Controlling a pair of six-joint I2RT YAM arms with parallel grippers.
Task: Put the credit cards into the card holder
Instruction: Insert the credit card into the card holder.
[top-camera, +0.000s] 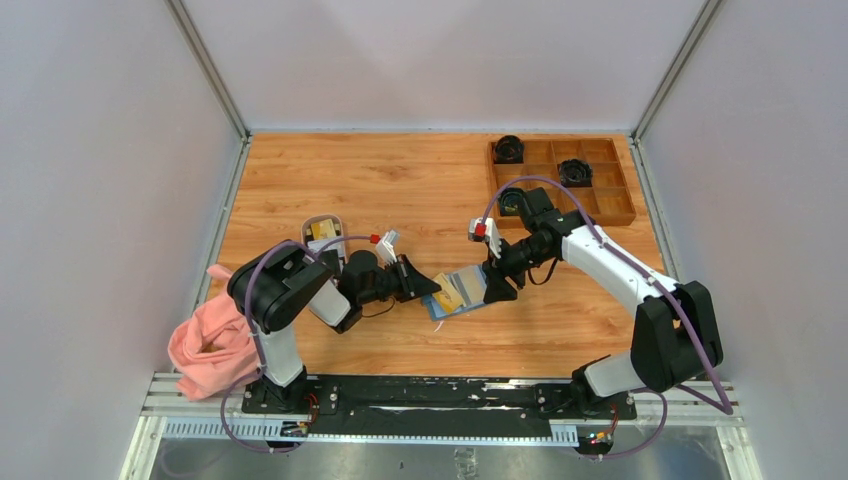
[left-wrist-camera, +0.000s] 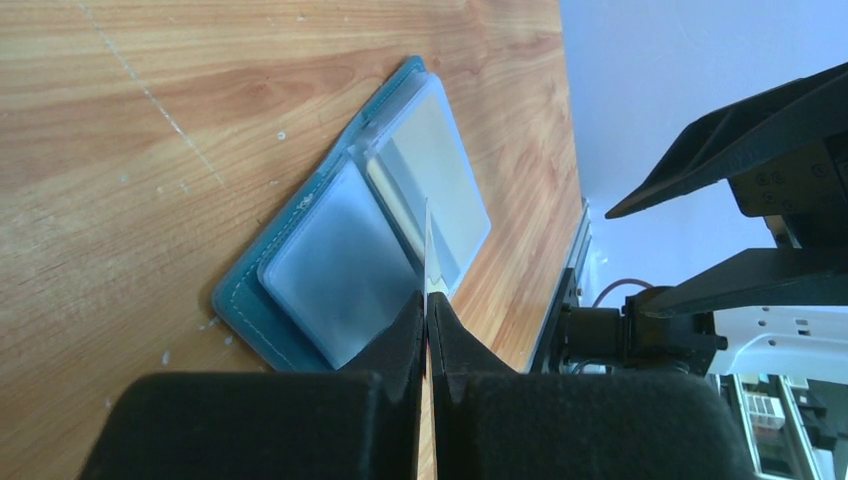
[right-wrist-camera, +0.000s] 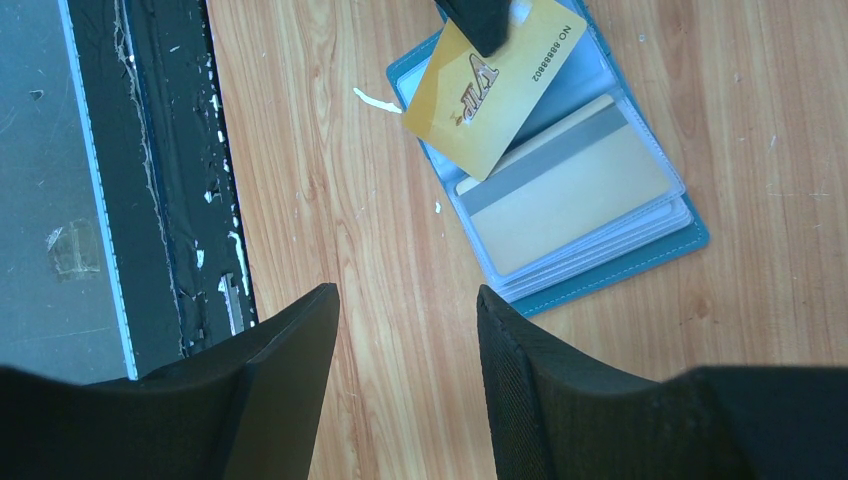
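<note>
Your left claw (left-wrist-camera: 428, 330) pinches a gold card (right-wrist-camera: 495, 95) edge-on, seemingly to slide into the open wallet (left-wrist-camera: 240, 300) by the worktop's (top-camera: 400, 180) near edge, while your right claw (right-wrist-camera: 408, 295) hovers half-open, empty.

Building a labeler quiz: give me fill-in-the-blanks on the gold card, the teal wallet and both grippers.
1. The left gripper is shut on a gold plastic card printed with the word ____.
2. The teal-blue folding card holder lies ____, inner side up.
3. The right gripper, jaws apart, holds ____.
4. A beige striped card sits inside a clear ____ of the holder.
Missing: VIP; open; nothing; pocket.
</note>
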